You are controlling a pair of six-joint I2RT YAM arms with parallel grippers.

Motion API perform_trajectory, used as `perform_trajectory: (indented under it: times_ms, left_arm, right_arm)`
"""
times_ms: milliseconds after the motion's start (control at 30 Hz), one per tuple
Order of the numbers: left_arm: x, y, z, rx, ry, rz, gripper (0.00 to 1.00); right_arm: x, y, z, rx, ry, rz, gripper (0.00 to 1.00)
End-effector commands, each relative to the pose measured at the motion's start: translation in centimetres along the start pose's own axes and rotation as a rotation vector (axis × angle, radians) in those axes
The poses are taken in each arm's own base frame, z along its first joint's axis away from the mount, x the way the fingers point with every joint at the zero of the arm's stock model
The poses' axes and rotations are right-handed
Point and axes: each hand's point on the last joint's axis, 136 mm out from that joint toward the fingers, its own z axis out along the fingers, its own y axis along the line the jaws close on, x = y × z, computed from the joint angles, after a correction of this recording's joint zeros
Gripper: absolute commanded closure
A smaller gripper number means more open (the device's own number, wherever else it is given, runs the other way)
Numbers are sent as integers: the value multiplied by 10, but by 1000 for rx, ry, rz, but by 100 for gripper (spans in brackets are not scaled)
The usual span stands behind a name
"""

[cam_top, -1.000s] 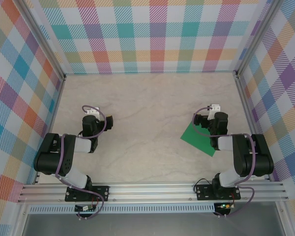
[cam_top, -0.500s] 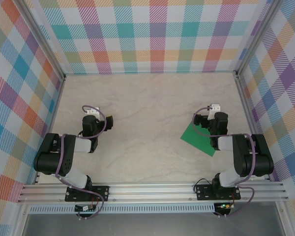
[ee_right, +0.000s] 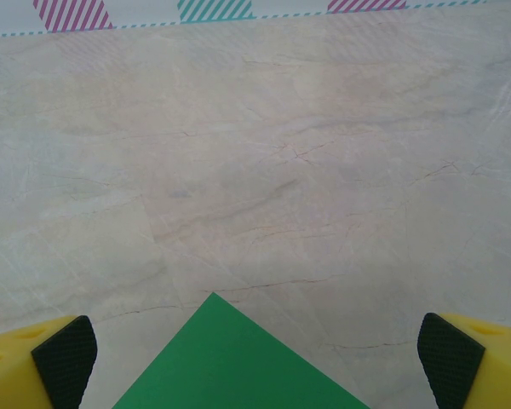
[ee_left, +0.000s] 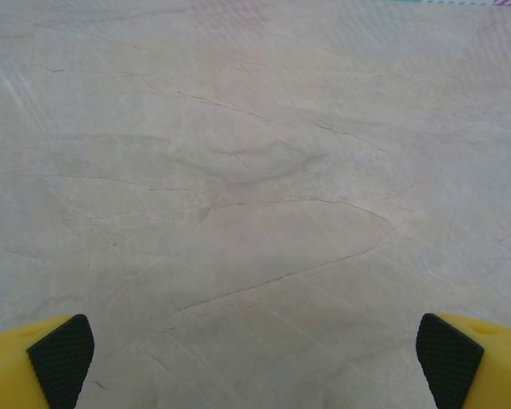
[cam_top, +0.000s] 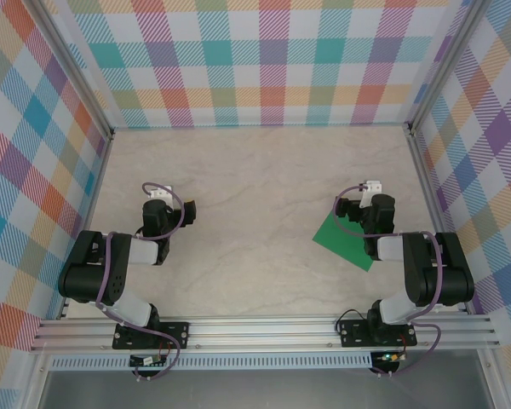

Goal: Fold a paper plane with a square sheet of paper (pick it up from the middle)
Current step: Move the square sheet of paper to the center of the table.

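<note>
The square sheet of paper [cam_top: 345,242] lies flat on the marble table at the right, bright green, turned so one corner points away from the arms. The right arm's wrist covers part of it. In the right wrist view its corner [ee_right: 230,362] pokes up between the fingers of my right gripper [ee_right: 255,362], which stands open above it with nothing held. My left gripper [ee_left: 255,362] is open too, over bare table at the left, far from the sheet. Its black-padded yellow fingertips [ee_left: 61,360] sit wide apart. No folded paper plane is in sight.
Checked walls [cam_top: 255,60] close in the table on the back and both sides. An aluminium rail [cam_top: 264,332] carrying both arm bases runs along the near edge. Bare marble table [cam_top: 255,179] stretches between and beyond the arms.
</note>
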Motion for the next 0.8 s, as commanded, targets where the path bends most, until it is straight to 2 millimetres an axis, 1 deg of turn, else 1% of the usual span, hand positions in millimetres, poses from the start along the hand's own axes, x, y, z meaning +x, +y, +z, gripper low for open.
perform_trajectory:
  times_ms: [0, 700, 767]
  left_arm:
    - [-11, 1, 2, 3, -23, 9, 0]
    - [-11, 1, 1, 6, -27, 9, 0]
    - [-13, -5, 0, 40, -19, 22, 0]
  right_arm:
    - [-12, 2, 1, -16, -27, 2, 0]
    - [-11, 2, 1, -16, -28, 2, 0]
    - [-12, 2, 1, -15, -29, 2, 0]
